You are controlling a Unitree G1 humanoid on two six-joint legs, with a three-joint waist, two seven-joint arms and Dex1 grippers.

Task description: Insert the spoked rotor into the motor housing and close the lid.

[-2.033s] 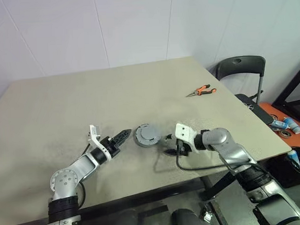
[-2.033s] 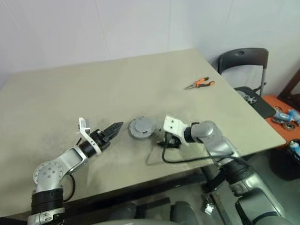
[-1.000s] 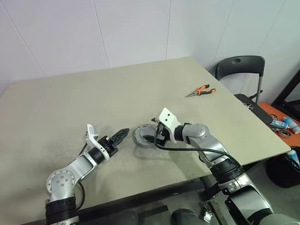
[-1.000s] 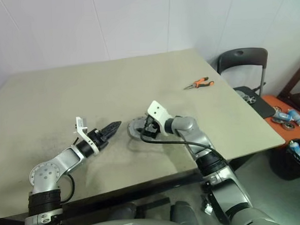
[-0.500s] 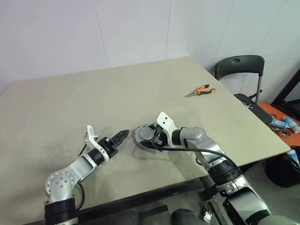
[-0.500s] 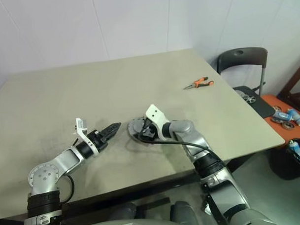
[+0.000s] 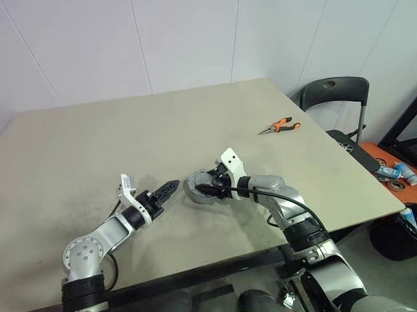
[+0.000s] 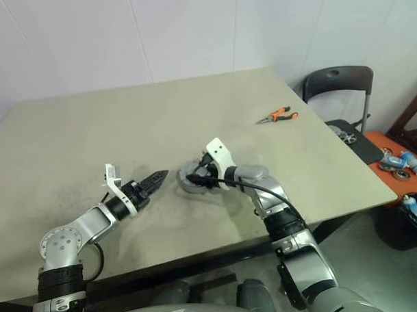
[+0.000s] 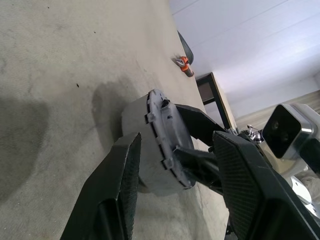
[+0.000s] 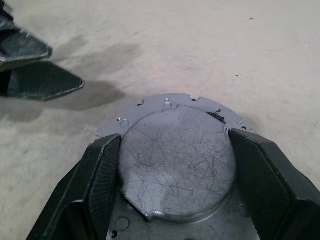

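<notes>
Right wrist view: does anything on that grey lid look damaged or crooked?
The lid has a raised face crisscrossed with fine scratches, and one small dark notch breaks its rim. In the left wrist view it looks to sit square on the motor housing, not cocked. Nothing else stands out.

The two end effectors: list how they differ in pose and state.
The right end effector straddles the lid, a finger on either side of its raised centre; the left end effector hangs beside the lid, apart from it and holding nothing. The right points toward the robot's left, the left toward its right. Both have black fingers standing apart.
</notes>
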